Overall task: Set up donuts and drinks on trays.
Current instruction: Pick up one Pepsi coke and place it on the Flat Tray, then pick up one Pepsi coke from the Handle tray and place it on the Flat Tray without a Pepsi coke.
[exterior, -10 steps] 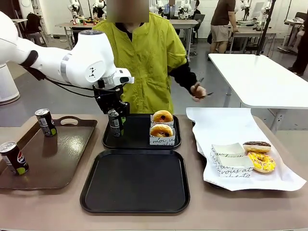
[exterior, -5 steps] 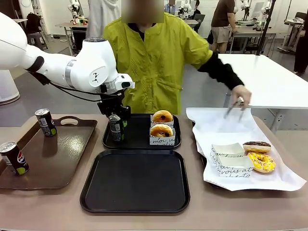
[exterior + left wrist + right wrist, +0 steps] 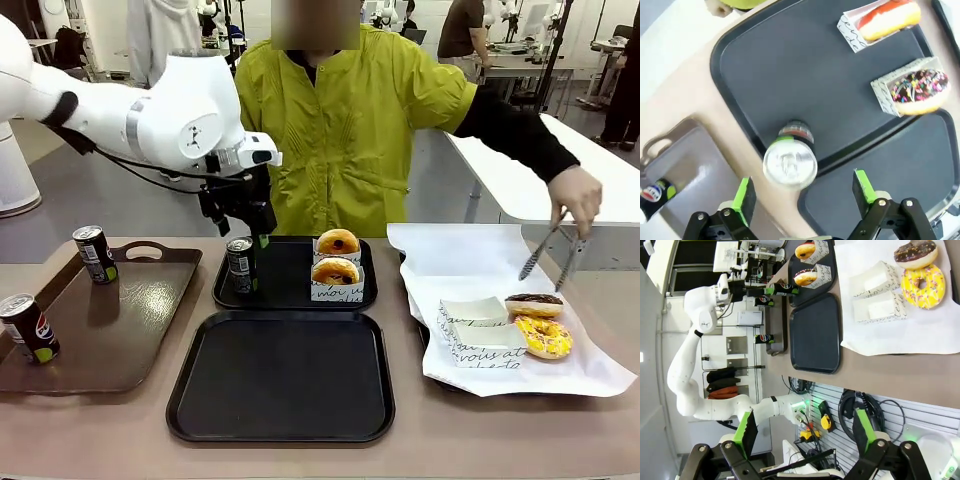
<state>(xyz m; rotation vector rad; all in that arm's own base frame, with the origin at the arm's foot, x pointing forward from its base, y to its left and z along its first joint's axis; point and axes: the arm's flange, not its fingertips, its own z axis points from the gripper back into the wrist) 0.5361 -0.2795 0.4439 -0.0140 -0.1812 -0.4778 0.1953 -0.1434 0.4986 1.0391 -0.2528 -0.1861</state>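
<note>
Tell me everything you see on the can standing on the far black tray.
The can is slim, dark and metal-looking, with a silver top and pull tab. It stands upright on the left part of the far black tray, near the front rim, apart from the two boxed donuts. Only the tray touches it; the left gripper hangs open above, clear of it.
</note>
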